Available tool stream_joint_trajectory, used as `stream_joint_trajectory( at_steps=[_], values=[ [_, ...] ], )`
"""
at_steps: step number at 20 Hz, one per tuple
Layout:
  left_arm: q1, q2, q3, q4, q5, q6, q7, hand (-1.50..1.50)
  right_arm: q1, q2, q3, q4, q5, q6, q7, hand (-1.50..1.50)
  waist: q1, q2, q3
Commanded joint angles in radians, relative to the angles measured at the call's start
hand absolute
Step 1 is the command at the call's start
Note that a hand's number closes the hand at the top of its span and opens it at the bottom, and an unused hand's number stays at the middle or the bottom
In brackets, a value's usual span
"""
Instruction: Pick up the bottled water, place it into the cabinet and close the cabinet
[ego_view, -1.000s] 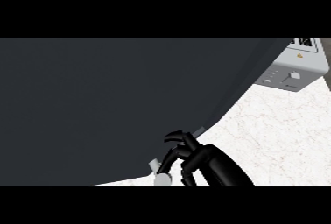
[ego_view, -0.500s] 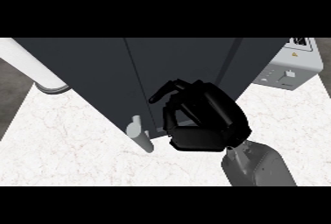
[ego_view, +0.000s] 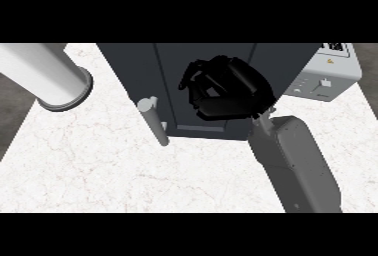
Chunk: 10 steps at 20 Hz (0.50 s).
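- Cabinet (ego_view: 177, 75): dark grey, stands at the far middle of the white marble counter (ego_view: 96, 170). Its front panels look flush — a vertical seam runs down the left part of the face. A pale grey bar handle (ego_view: 153, 120) hangs at the lower left of the front.
- Bottled water: nowhere in my sight; I cannot tell where it is.
- My right hand (ego_view: 225, 92): black, raised in front of the cabinet's face, right of the handle and apart from it. Fingers curled inward toward the palm, bunched together, with nothing showing between them. Whether the fingertips touch the cabinet front I cannot tell.
- My right forearm (ego_view: 295, 165): grey, comes up from the lower right across the counter.
- Far right, just beside the cabinet — a light grey appliance (ego_view: 325, 75) with small markings on its front.
- Upper left: a large white cylinder (ego_view: 40, 75) with a grey rim.
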Motion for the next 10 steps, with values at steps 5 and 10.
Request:
stream_joint_trajectory(
  at_steps=[5,10],
  values=[
    [-0.027,-0.018,0.045,0.025,0.027,-0.051,0.058,-1.5,-0.202,0.026,-0.066,0.278,0.03,0.043,-0.071,1.5,0.012,0.011,-0.004],
    [-0.046,-0.029,0.03,-0.002,0.039,-0.022,0.092,-1.5,-0.258,0.026,-0.058,0.296,-0.062,0.048,-0.033,1.5,0.023,0.015,-0.004]
  ],
)
